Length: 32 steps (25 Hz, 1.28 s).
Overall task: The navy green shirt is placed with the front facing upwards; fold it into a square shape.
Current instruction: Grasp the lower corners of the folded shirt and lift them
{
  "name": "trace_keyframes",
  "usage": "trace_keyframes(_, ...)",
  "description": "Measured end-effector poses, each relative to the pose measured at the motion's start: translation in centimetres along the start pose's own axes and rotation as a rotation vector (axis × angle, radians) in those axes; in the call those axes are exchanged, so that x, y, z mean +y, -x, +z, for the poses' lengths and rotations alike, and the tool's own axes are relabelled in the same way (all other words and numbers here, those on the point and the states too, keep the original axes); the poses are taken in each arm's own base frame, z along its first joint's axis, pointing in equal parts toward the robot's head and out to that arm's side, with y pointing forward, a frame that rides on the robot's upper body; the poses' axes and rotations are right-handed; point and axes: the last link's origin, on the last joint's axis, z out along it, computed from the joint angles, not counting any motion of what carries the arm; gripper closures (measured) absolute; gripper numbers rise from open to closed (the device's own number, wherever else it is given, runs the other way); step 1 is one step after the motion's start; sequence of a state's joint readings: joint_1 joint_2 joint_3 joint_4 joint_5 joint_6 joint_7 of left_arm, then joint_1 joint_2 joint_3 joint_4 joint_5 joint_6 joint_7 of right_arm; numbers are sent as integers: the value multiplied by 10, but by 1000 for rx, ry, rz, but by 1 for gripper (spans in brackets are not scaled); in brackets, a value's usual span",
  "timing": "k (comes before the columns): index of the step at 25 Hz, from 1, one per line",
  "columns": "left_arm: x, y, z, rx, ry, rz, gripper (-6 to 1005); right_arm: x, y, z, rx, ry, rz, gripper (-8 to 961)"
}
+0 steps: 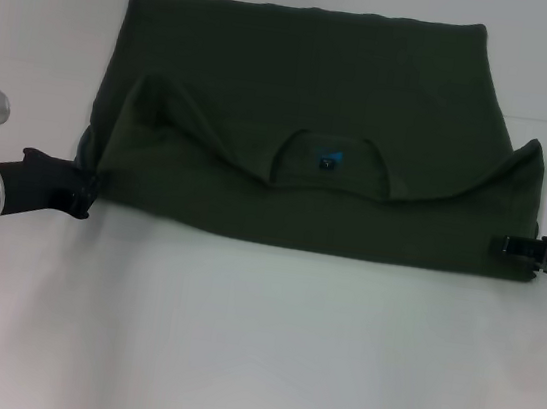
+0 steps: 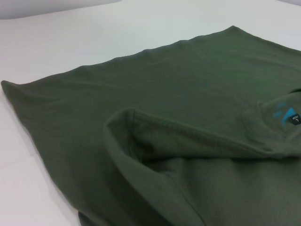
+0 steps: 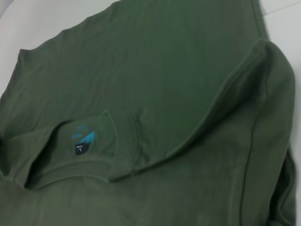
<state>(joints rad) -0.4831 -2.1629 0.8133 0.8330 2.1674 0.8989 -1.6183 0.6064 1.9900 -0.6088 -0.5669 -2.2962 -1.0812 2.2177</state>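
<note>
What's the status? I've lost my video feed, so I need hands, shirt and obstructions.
Left hand at the shirt's left edge, right hand at its right edge. Navy green shirt folded once, collar showing. No obstructions seen.

Left gripper [image 1: 83, 195] fingertips buried under edge of dark olive-green cotton shirt [image 1: 300, 77], jaw state unreadable. Right gripper [image 1: 506, 246] mostly cut by frame edge, tip against shirt hem. Chest lettering hidden by fold. Dark collar tag [image 3: 81, 149] print too small to read.
</note>
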Motion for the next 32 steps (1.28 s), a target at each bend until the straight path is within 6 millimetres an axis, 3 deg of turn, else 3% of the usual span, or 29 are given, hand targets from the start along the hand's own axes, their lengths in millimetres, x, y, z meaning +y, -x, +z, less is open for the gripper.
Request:
trace_keyframes(8, 0, 0, 0, 0, 0, 0, 982, 4, 3, 2, 1, 8, -12, 278)
trace_keyframes(19, 0, -1, 0, 1, 1, 1, 981, 8, 0, 5, 43, 3, -65, 503)
trace_keyframes(22, 0, -1, 0, 2, 1, 1, 981, 7, -1, 4, 42, 0, -65, 710)
trace_keyframes(26, 0, -2, 0, 4, 0, -14, 981, 3, -2, 1, 27, 1, -66, 912)
trace_keyframes(32, 3, -7, -16, 28, 58, -84, 982, -2, -6, -7, 2, 31, -67, 912)
